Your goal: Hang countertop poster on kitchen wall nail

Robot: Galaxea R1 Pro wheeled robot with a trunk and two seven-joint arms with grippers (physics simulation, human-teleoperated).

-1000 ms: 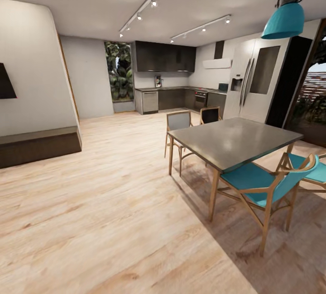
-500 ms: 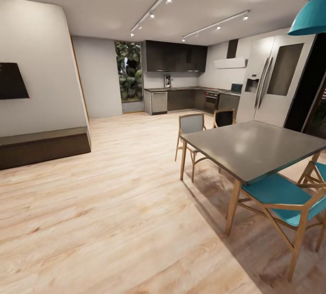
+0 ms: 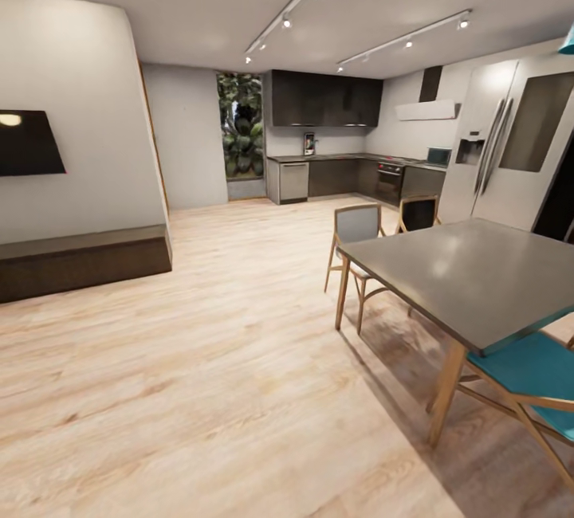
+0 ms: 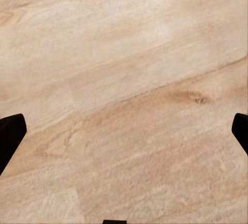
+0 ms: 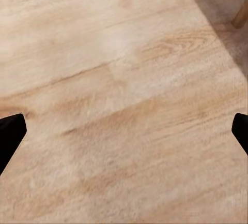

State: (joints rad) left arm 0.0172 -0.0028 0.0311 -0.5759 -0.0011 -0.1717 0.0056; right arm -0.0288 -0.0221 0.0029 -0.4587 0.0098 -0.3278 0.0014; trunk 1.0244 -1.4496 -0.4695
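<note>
So I'm out in the open living area with the kitchen at the far end. The long grey-brown kitchen desk (image 3: 335,157) runs above dark cabinet fronts back there, and the black-framed poster (image 3: 309,143) is the small upright thing standing on it against the back wall, just above the steel dishwasher front (image 3: 293,181). Too far off to make out the art.

Both arms hang low over the pale wood plank floor (image 3: 199,359). My left gripper (image 4: 124,131) is spread wide, dark fingertips (image 4: 10,136) at the edges of its wrist view, nothing between them. Right gripper (image 5: 124,131) is the same: released, empty, just floor under it.

The step in hand is the drive over, I'd say. To do it well, I'd hold a line down the open floor, well apart from the grey-topped dining table (image 3: 478,271) and its wooden chairs (image 3: 355,239) on my right, and keep the poster centred in the head view. I'd pull up square to the desk, arms tucked until I'm close.
</note>
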